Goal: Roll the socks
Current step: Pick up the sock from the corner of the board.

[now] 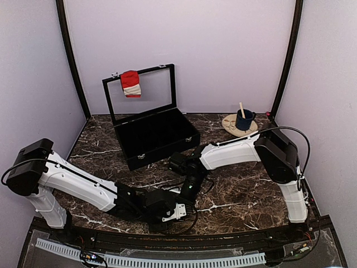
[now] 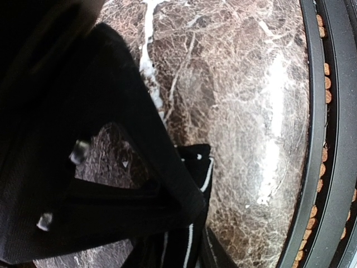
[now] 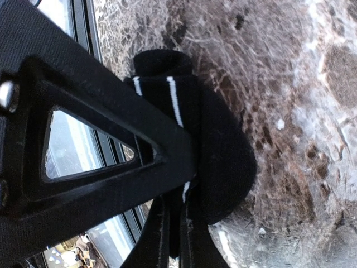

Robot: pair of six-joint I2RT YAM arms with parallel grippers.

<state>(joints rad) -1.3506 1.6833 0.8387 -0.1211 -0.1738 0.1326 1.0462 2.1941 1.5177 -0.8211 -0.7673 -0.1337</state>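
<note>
Top view: on a brown marble table veined with white, an open black rectangular case sits at 11 o'clock. A small red fabric sock with a white band hangs over the top edge of its upright, window-framed lid. At 2 o'clock, a round tan plate carries a dark blue mug with a pale stick standing in it. Both white-and-black arms reach to 6 o'clock, near the front edge. There the left gripper and the right gripper meet, tips close together, well apart from the case and the red sock. What lies between them cannot be made out from above.

Left wrist view: one black finger fills the 9 o'clock side. A piece of black fabric with thin white stripes lies on the marble at 6 o'clock, just beside the fingertip. A black edge rail runs down the 3 o'clock side. Whether this gripper pinches the fabric cannot be told; it stands partly open, still closing.

Right wrist view: the black fingers are clamped together on the same striped fabric, which bulges out toward 3 o'clock, over the marble.
</note>
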